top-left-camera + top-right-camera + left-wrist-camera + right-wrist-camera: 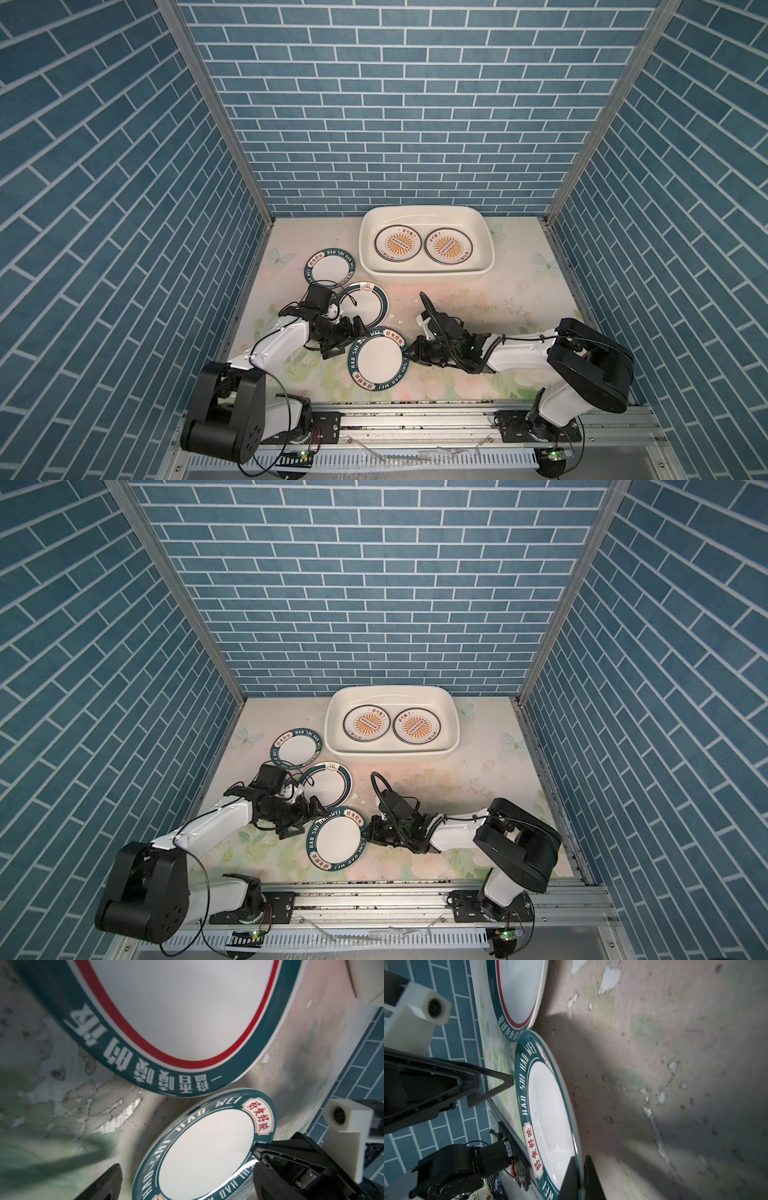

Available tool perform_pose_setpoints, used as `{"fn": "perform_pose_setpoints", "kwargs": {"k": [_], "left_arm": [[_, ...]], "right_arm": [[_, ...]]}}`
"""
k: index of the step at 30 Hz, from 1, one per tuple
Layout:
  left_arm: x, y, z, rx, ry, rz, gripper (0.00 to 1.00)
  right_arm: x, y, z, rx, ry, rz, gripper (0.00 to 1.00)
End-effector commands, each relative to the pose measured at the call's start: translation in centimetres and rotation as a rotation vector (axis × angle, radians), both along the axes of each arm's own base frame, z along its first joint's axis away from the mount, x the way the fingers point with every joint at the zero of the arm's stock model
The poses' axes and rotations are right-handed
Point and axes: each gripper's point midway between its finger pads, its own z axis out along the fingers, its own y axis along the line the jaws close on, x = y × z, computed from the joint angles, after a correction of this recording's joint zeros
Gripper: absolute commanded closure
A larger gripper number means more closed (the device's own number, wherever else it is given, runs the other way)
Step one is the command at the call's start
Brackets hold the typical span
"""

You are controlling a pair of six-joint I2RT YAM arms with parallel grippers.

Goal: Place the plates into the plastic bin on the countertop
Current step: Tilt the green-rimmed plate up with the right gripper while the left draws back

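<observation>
Orange-centred plates (397, 246) are lying in the plastic bin (428, 275) while three teal-rimmed plates (332, 272) are waiting on the countertop (519, 299), the right gripper (580, 1159) pinching the nearest plate (378, 365) by its rim, the left gripper (345, 338) hanging spread beside it.

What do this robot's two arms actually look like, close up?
Both the left arm and right arm have glossy white shells between chunky black joints. Black cables loop along them. Each ends in black, hollow triangular fingers, beside a white camera block.
</observation>
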Motion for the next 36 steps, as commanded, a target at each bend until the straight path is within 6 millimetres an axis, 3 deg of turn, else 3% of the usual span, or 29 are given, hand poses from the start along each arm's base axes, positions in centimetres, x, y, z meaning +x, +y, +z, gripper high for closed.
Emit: {"fn": "perform_pose_setpoints", "kwargs": {"k": [1,12,24,29,36], "left_arm": [[1.2,1.1,1.9,0.056,-0.108,-0.007,0.00],[4.4,3.3,8.4,0.093,-0.309,0.033,0.00],[5.8,4.7,11.4,0.170,-0.438,0.005,0.00],[6.0,6.6,13.4,0.154,-0.479,0.112,0.00],[6.3,6.9,14.7,0.123,-0.543,0.108,0.00]], "right_arm": [[-0.1,-0.7,-0.5,-0.027,0.011,0.006,1.00],[0.1,-0.6,2.5,0.064,-0.007,0.027,1.00],[-0.1,-1.2,7.1,0.126,-0.023,0.090,1.00],[0.2,-1.4,9.7,0.108,-0.042,0.146,1.00],[2.7,-1.0,13.6,0.148,-0.070,0.149,1.00]]}}
